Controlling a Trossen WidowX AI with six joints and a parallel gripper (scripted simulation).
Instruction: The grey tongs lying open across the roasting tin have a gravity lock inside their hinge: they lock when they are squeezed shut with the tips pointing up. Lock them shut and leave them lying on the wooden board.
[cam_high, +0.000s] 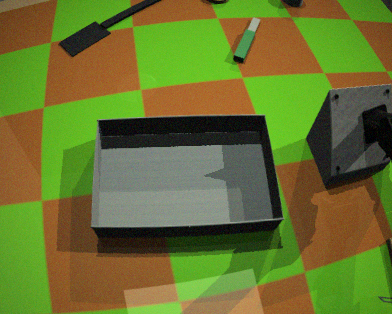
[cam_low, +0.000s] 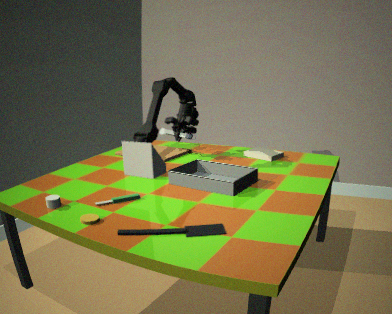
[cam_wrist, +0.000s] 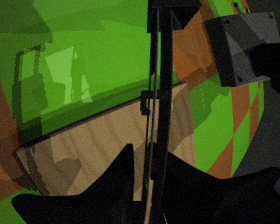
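Observation:
The grey tongs (cam_wrist: 166, 70) (cam_low: 168, 132) are held above the table. In the wrist view their two long arms run close together, nearly parallel, up to a dark block at the top; whether they are locked cannot be told. In the exterior view they look nearly level. My gripper (cam_wrist: 140, 148) (cam_low: 178, 134) is shut on the tongs. The wooden board (cam_wrist: 120, 125) (cam_low: 172, 154) lies below them, partly hidden by the fingers in the wrist view. The roasting tin (cam_high: 187, 232) (cam_low: 200, 184) is empty. A thin outline at the top view's lower right edge may be a tong tip.
A grey slanted block (cam_high: 345, 125) (cam_low: 137, 160) (cam_wrist: 237, 47) stands beside the tin. A pale wedge (cam_low: 264, 154) lies at the back right. A black spatula (cam_high: 85, 39) (cam_low: 206, 230), a green-handled tool (cam_high: 245, 46) (cam_low: 125, 199), a yellow disc (cam_low: 90, 219) and a grey cylinder (cam_low: 53, 201) lie farther off.

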